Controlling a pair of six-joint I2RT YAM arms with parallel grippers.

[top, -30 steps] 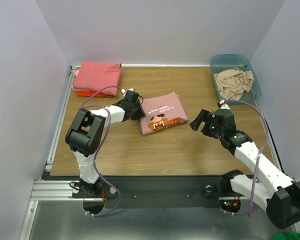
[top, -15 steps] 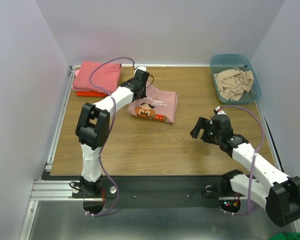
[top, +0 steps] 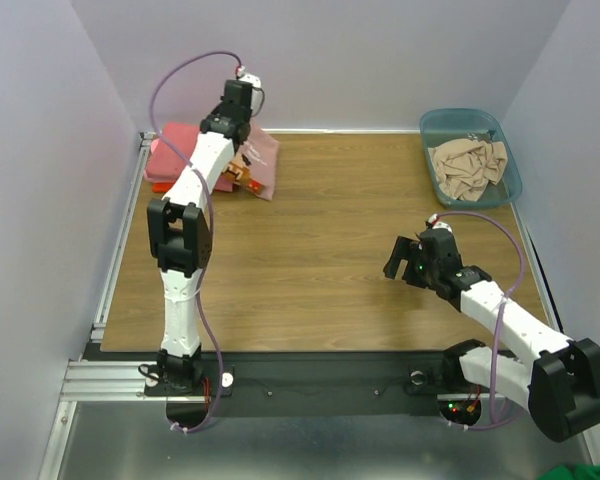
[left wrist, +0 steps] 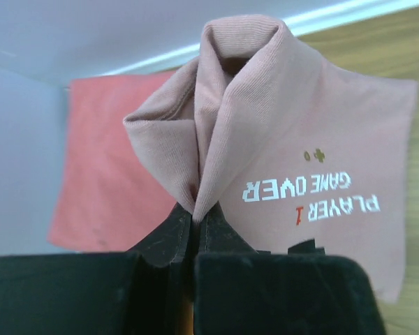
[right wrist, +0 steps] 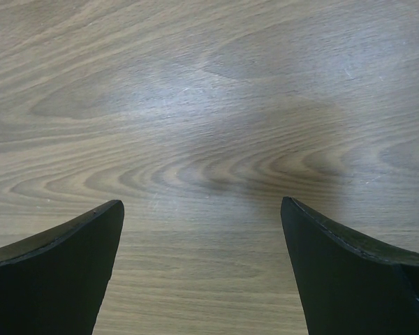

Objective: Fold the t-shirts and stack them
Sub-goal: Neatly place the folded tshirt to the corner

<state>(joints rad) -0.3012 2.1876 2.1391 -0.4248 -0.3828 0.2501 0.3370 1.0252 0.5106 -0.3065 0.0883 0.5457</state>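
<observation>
My left gripper [top: 244, 148] [left wrist: 194, 213] is shut on a bunched edge of the folded dusty pink t-shirt [top: 263, 160] [left wrist: 321, 125], printed "PLAYER 1 GAME OVER". It holds the shirt lifted at the far left of the table, hanging beside and partly over the stack there. The stack has a folded coral-pink t-shirt [top: 175, 148] [left wrist: 98, 160] lying on an orange-red one [top: 158, 184], of which only an edge shows. My right gripper [top: 407, 262] [right wrist: 201, 202] is open and empty, low over bare wood at the right.
A teal bin [top: 511, 180] holding crumpled beige cloth [top: 467, 165] stands at the far right corner. Grey walls close the table's back and sides. A metal rail [top: 120, 240] runs along the left edge.
My left gripper has carried the dusty pink shirt from the table's middle up and back-left to the stack. The right gripper has drawn back slightly toward the near right.
</observation>
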